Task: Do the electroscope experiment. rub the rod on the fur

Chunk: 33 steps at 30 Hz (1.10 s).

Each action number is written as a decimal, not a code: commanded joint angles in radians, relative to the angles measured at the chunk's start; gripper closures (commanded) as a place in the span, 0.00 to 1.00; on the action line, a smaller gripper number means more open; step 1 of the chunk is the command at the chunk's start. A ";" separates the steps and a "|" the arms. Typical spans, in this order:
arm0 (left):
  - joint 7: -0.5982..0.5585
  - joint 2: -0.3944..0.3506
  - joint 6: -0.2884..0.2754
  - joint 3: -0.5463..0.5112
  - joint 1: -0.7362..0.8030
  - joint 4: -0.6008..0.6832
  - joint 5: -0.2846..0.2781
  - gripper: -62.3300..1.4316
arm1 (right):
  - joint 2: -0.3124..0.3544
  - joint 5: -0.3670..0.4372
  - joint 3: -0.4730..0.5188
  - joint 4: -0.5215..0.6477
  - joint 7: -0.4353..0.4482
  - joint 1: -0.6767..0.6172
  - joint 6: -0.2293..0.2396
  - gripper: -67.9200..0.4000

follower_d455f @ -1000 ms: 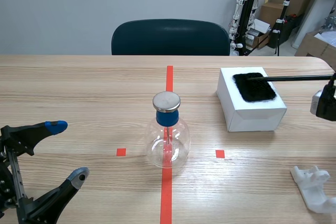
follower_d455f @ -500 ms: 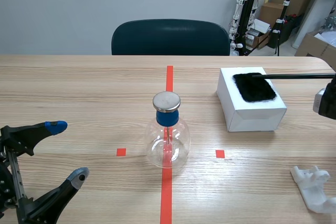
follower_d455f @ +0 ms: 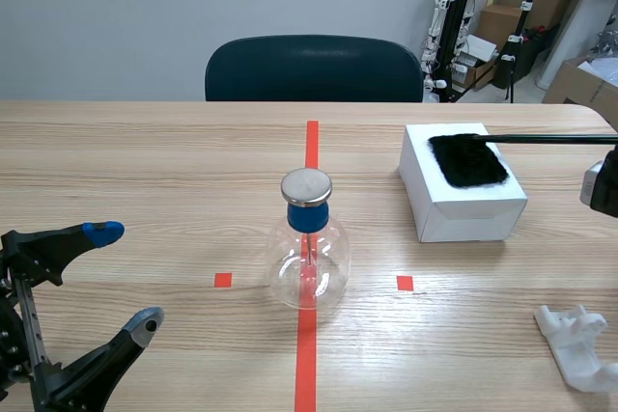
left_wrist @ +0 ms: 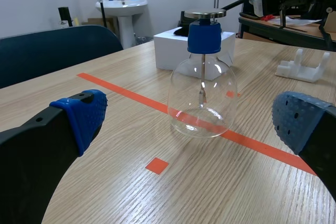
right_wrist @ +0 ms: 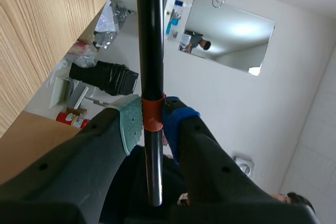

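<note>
The right gripper (right_wrist: 151,121) clamps the black rod (follower_d455f: 550,139), whose far tip meets the fur (follower_d455f: 467,159).

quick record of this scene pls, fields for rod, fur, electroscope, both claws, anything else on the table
rod: black, roughly level, tip at the fur's far edge, contact unclear
fur: black patch on top of the white box
electroscope: glass flask, blue stopper, metal disc on top, upright mid-table, nothing touching it
left claw: open, low at the near left, empty
right claw: shut on the rod at its orange band
other: white plastic stand, near right
</note>
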 commanded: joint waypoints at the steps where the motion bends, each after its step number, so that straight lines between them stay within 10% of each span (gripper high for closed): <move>1: -0.019 -0.008 -0.002 -0.001 -0.003 0.015 -0.014 0.00 | 0.018 0.002 0.008 0.018 0.035 0.023 -0.015 0.99; 7: -0.019 -0.008 -0.002 -0.001 -0.003 0.015 -0.014 0.00 | 0.017 0.008 0.008 0.018 0.124 0.023 -0.015 0.99; 15: -0.019 -0.008 -0.002 -0.001 -0.003 0.015 -0.014 0.00 | 0.016 0.050 0.008 0.017 0.011 0.023 0.045 0.99; 25: -0.019 -0.008 -0.002 -0.001 -0.003 0.015 -0.014 0.00 | 0.016 0.069 0.008 0.017 0.146 0.020 0.034 0.99; 33: -0.019 -0.008 -0.002 -0.001 -0.003 0.015 -0.014 0.00 | 0.017 0.069 0.008 0.017 0.029 0.020 0.034 0.99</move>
